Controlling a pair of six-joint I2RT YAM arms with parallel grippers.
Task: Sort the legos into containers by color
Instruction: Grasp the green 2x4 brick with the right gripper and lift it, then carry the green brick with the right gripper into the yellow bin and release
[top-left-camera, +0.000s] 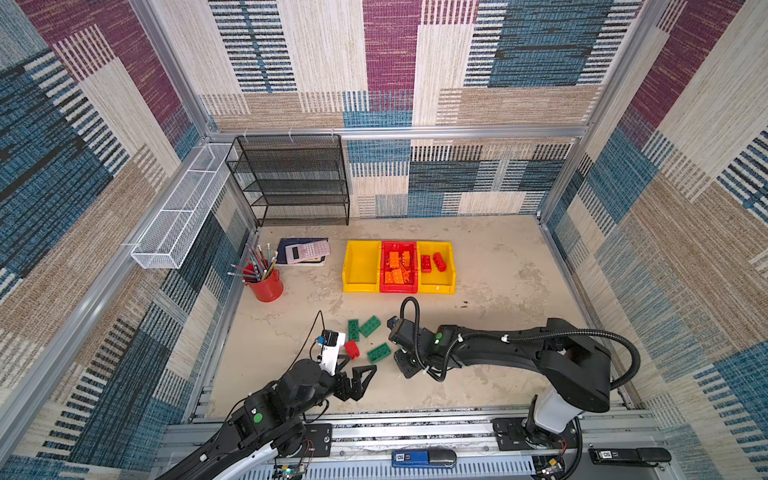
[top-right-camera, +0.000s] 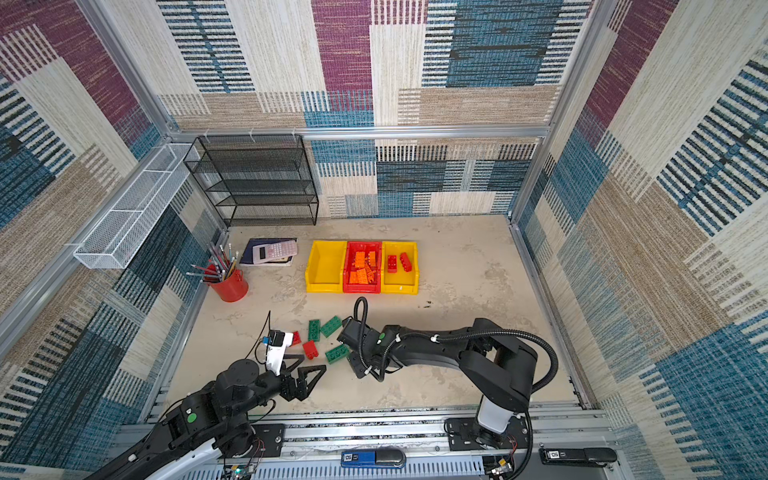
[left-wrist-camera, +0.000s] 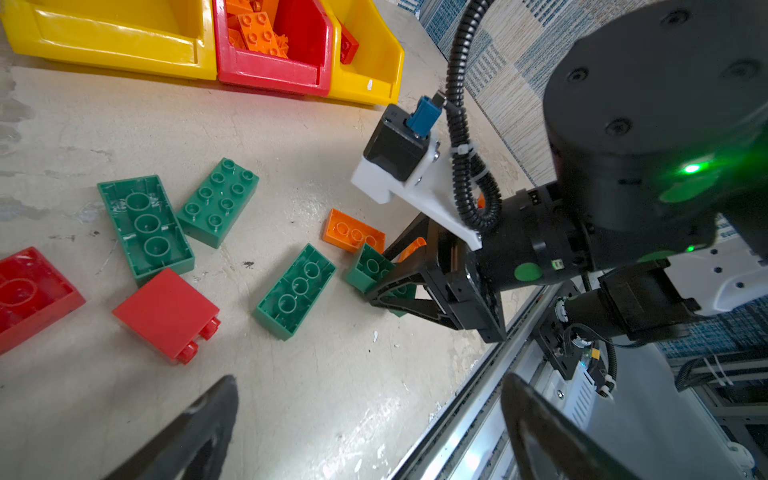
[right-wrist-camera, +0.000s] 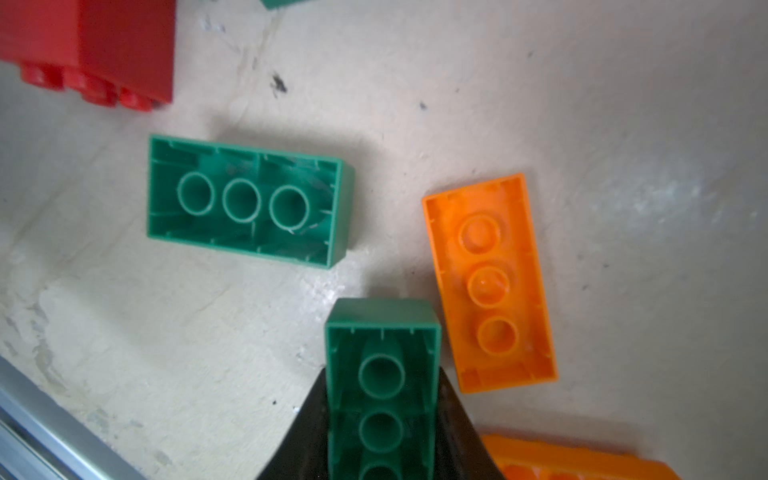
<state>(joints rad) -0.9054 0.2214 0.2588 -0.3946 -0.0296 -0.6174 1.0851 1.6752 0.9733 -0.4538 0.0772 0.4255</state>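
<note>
Pick-up step: right hand (right-wrist-camera: 381, 440) clenched on a green rectangular plastic brick (right-wrist-camera: 382, 328) at lower centre, left hand (top-left-camera: 359, 368) released; next, probably, a lift to the empty yellow plastic bin (top-left-camera: 360, 266), upper centre.

In front of the red bin (top-left-camera: 398, 289) a bare strip of tabletop (top-left-camera: 498, 282) runs crosswise, widening to its right past the yellow bin (top-left-camera: 436, 289). Further in front, loose green bricks (top-left-camera: 370, 326), a red brick (top-left-camera: 352, 349) and the right arm (top-left-camera: 498, 349) block the way; left of the bin stands the pencil cup (top-left-camera: 266, 286).
</note>
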